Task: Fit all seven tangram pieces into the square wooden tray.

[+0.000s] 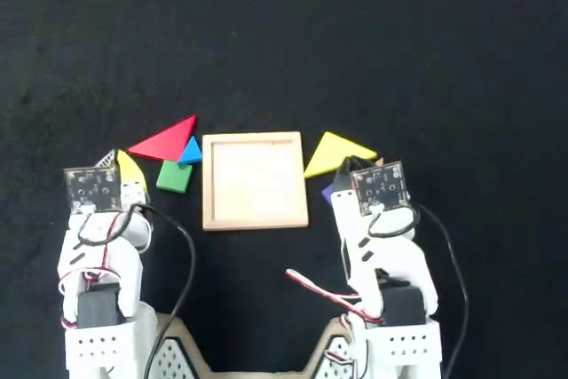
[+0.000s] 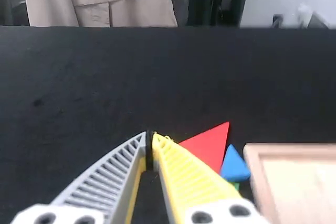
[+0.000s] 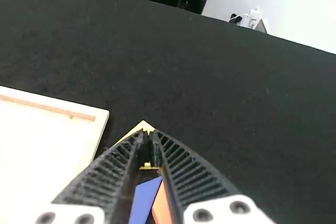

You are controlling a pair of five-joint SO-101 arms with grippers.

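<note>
The task looks barely begun, if at all: on the black desk (image 1: 284, 59) the square wooden tray (image 1: 255, 182) lies in the middle between the two arms with its floor bare, so by my reading every piece has yet to be fitted. Six pieces can be counted, all lying outside the tray on the desk. The yellow triangle (image 1: 335, 152) sits just beside the tray's right far corner, and the red triangle (image 1: 169, 140) lies off the opposite far corner, on the left. Next to the red one are the green square (image 1: 174, 177), close to the tray's left wall, and the small blue triangle (image 1: 190, 152), which sits between the red triangle and the tray and appears to touch the red one's edge. The left claw (image 2: 149, 142), one finger yellow and one grey, hangs with its fingers together and nothing between them, just left of the red triangle. The right claw (image 3: 145, 139) has its black fingers together too and holds nothing; it hovers over the middle of the near edge of the yellow triangle, and beneath it lie a blue piece (image 3: 143, 200) and an orange piece (image 3: 160, 208) side by side, their shapes largely hidden. What is left, then, seems to be the whole job, starting with a first pick
</note>
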